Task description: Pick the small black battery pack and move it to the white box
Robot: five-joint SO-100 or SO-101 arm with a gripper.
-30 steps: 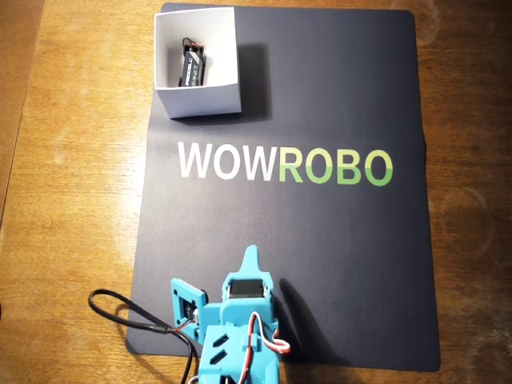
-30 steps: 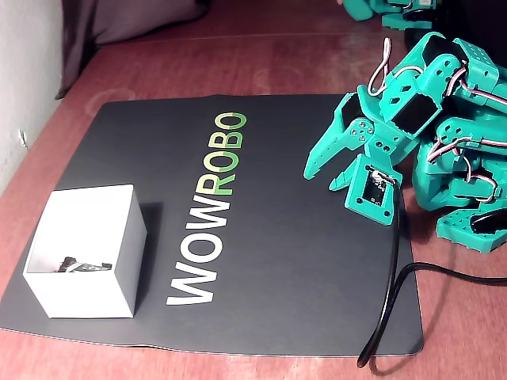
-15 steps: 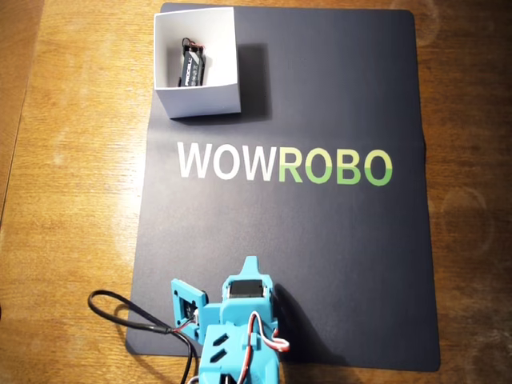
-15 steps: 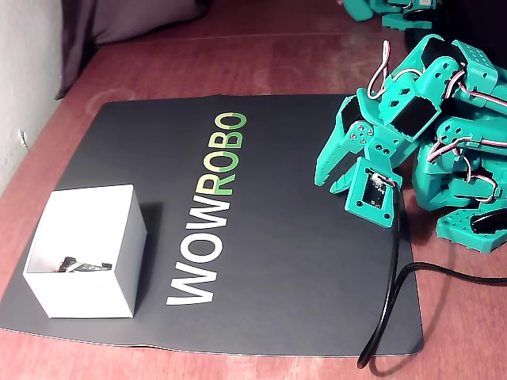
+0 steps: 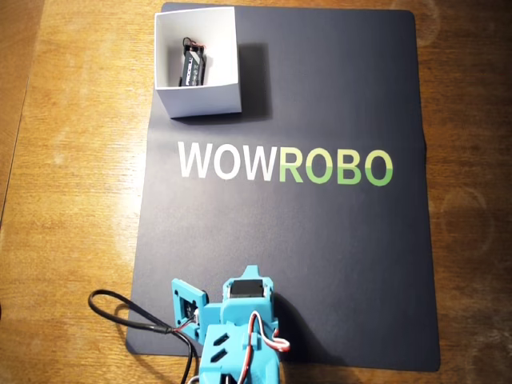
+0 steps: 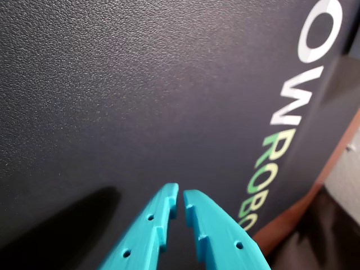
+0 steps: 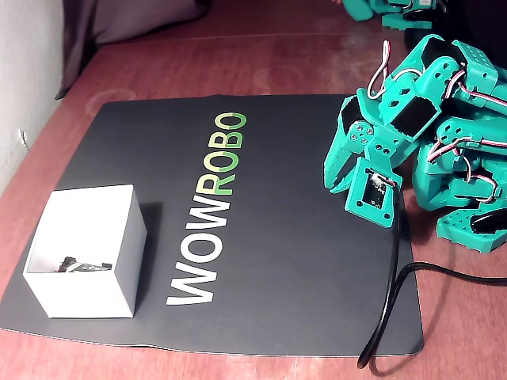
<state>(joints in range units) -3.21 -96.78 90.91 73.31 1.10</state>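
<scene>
On one wooden table there are one black mat with a single WOWROBO logo, one white box, one battery pack, two teal arms and one black cable.

Wooden table under black mat, white box atop.

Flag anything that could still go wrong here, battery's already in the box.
1. The white box is light, open-topped cardboard on the mat; any bump could slide or tip it, spilling the battery pack.
2. The black cable loops loosely beside the gripper and could snag if the arm swings.
</scene>
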